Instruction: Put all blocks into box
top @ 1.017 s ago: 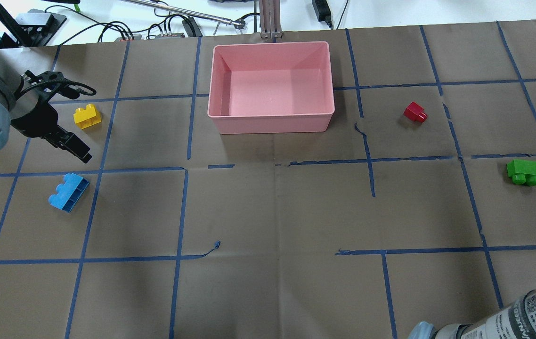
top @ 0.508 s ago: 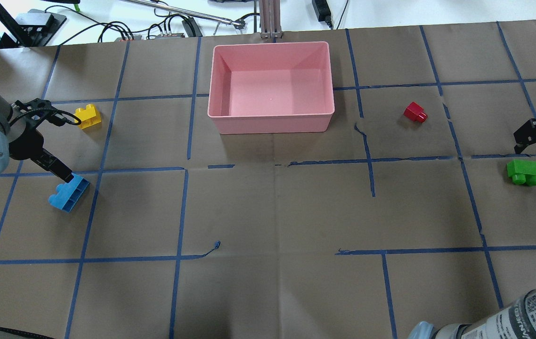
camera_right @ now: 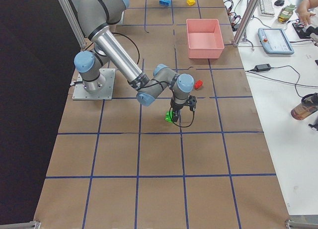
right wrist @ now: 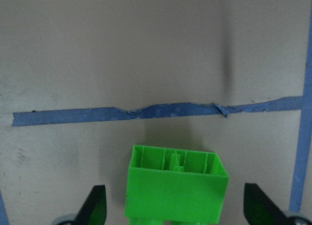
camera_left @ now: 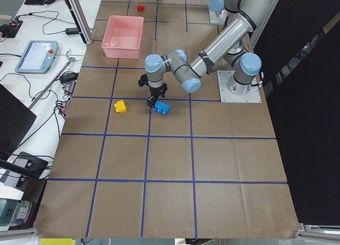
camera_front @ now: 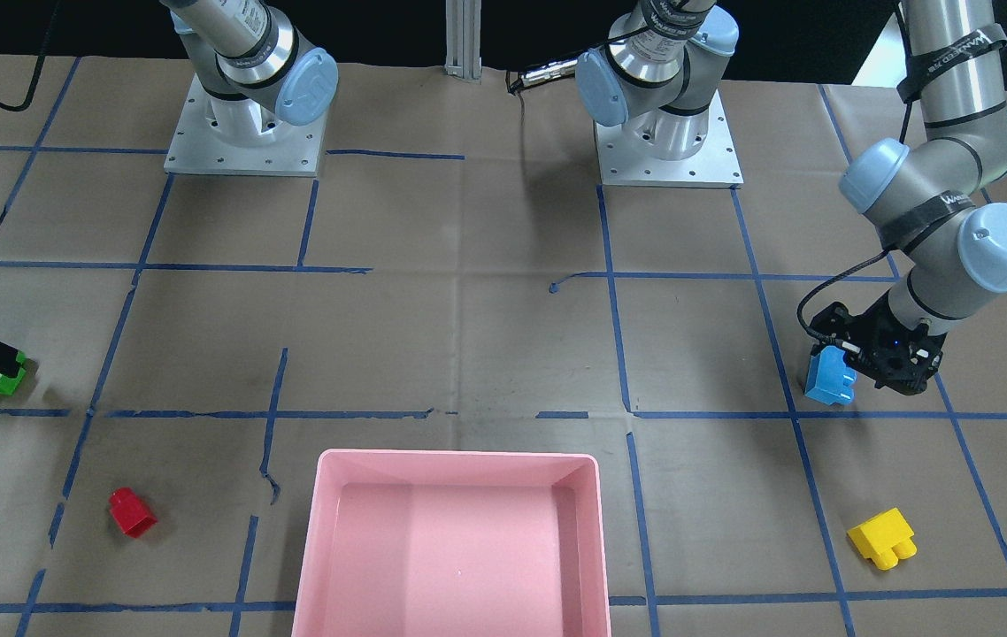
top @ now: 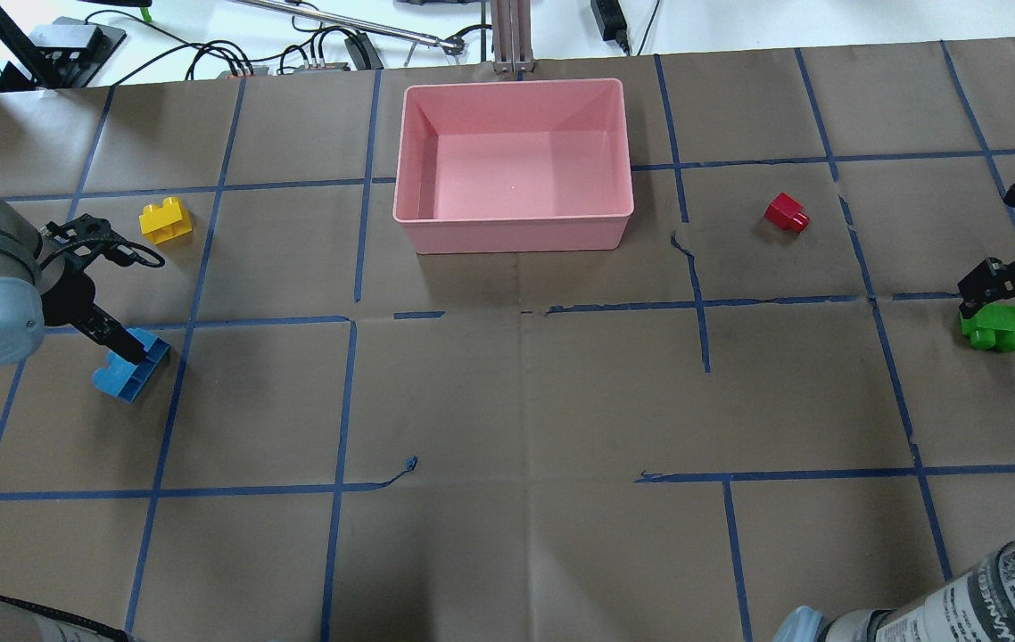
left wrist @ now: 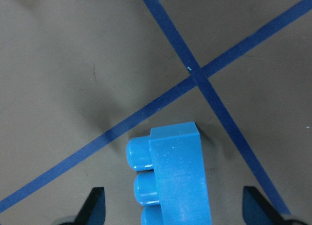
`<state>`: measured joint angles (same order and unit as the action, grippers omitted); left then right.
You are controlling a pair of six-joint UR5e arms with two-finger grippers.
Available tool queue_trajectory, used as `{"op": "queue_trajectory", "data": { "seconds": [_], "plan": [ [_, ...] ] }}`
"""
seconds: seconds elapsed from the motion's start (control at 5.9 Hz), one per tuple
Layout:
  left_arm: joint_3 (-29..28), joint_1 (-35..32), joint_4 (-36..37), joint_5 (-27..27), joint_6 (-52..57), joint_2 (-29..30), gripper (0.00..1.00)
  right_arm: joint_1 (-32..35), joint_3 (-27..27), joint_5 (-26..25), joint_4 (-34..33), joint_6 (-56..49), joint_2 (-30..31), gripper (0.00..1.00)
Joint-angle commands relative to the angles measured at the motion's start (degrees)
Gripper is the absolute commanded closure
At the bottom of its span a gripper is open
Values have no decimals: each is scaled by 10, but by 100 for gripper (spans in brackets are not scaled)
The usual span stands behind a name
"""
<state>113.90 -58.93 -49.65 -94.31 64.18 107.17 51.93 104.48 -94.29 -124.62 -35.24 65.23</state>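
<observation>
The blue block (top: 127,367) lies on its side at the table's left. My left gripper (top: 127,348) is open and low over it. In the left wrist view its fingertips (left wrist: 96,205) straddle the blue block (left wrist: 174,178). The green block (top: 994,327) lies at the right. My right gripper (top: 1002,299) is open just above it, and its fingertips (right wrist: 95,205) flank the green block (right wrist: 176,188). The yellow block (top: 165,219) and the red block (top: 786,212) lie loose on the table. The pink box (top: 512,234) stands at the far middle with nothing in it.
Cables and equipment (top: 293,53) and a metal post (top: 512,36) lie beyond the table's far edge. The two arm bases (camera_front: 242,133) (camera_front: 667,133) stand on the robot's side. Blue tape lines cross the brown table cover.
My left gripper moved from beside the yellow block down onto the blue block. My right gripper came in from the right edge and lowered to the green block. No block has moved.
</observation>
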Motion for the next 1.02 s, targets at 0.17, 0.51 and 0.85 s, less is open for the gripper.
{"op": "queue_trajectory", "data": {
  "seconds": [0.17, 0.51, 0.85],
  "plan": [
    [31, 25, 55, 4, -1, 9, 1, -6, 1, -3, -1, -11, -8, 2],
    [40, 25, 58, 4, -6, 24, 1, -6, 0, -3, 5, -5, -7, 23],
    [40, 25, 58, 6, 2, 29, 10, -6, -1, -2, 7, -2, -5, 58]
  ]
}}
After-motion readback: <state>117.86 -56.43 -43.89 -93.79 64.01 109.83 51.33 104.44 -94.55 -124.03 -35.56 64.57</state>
